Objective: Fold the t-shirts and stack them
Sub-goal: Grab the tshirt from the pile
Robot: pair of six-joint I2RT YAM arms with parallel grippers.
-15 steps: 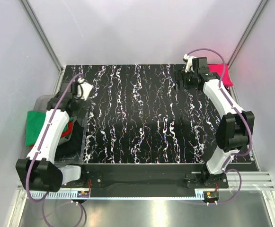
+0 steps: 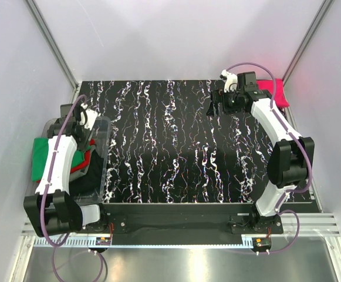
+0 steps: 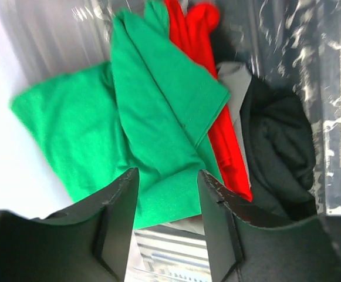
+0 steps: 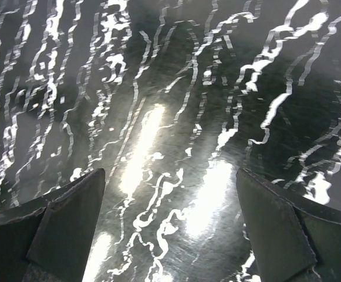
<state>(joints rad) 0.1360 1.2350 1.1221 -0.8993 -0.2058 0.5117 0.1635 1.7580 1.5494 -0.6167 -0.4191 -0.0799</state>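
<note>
The left end effector (image 3: 167, 176) hangs over the clear plastic bin (image 2: 104, 126) at the left edge of the counter (image 2: 158, 147), pointing down into it; its fingers stand apart, released, with nothing between them, and the cloth below shows through the gap. Straight under that gap lies the green t-shirt (image 3: 158, 117), loosely folded in long pleats on top of the heap, one part spilling toward the bin's outer wall; beside it and partly under it runs the red t-shirt (image 3: 226, 147), bunched into a narrow strip; a corner of the grey t-shirt (image 3: 236, 79) peeps out between the red and the black t-shirt (image 3: 279, 147), which sits crumpled on the side of the bin nearer the counter's middle.

The right end effector (image 2: 217, 103) is held over the far right part of the counter, its fingers spread wide and grasping nothing; only bare marbled surface shows between them in the right wrist view. The magenta t-shirt (image 2: 273, 88) lies at the far right corner of the counter, behind the right arm.
</note>
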